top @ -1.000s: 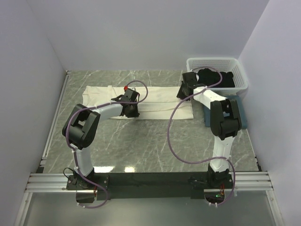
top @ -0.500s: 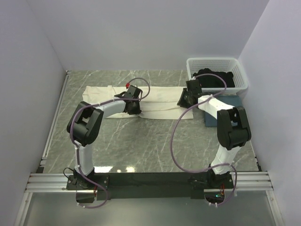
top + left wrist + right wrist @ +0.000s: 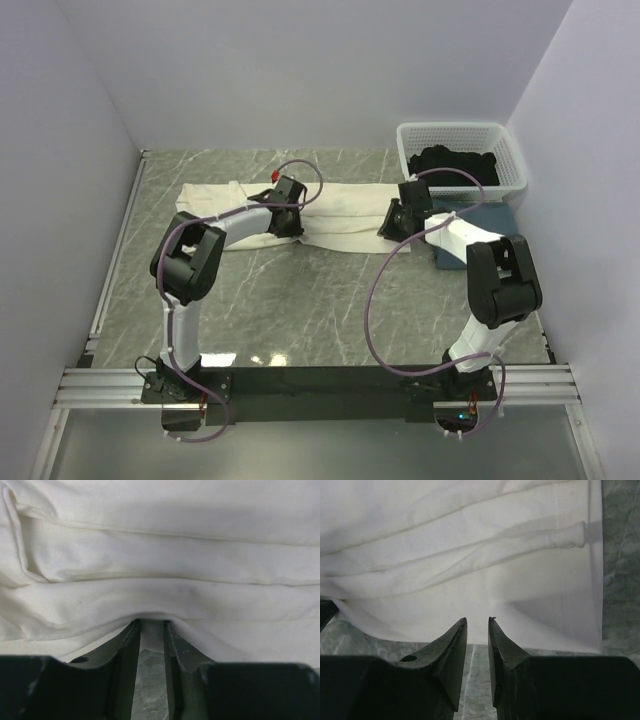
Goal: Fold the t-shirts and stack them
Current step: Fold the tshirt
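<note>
The cream-white t-shirt [image 3: 340, 215] lies as a long folded strip across the far half of the table. My left gripper [image 3: 287, 230] is at its near edge, about mid-length. In the left wrist view the cream-white cloth [image 3: 160, 560] arches over the tips of the left gripper [image 3: 151, 622], whose jaws stand narrowly apart. My right gripper [image 3: 393, 232] hovers by the strip's near right corner. There the right gripper [image 3: 477, 620] is narrowly open and empty over the cloth [image 3: 470, 555]. The black t-shirt [image 3: 455, 165] is in the basket. The slate-blue t-shirt [image 3: 492, 214] lies under my right arm.
The white lattice basket [image 3: 460, 128] stands at the back right corner against the wall. Walls close in the left, far and right sides. Purple cables loop above both arms. Grey marble tabletop [image 3: 320, 300] shows between the strip and the arm bases.
The left gripper has moved a little farther and to the right along the strip. The right gripper has drawn back from beside the basket to the strip's near right corner.
</note>
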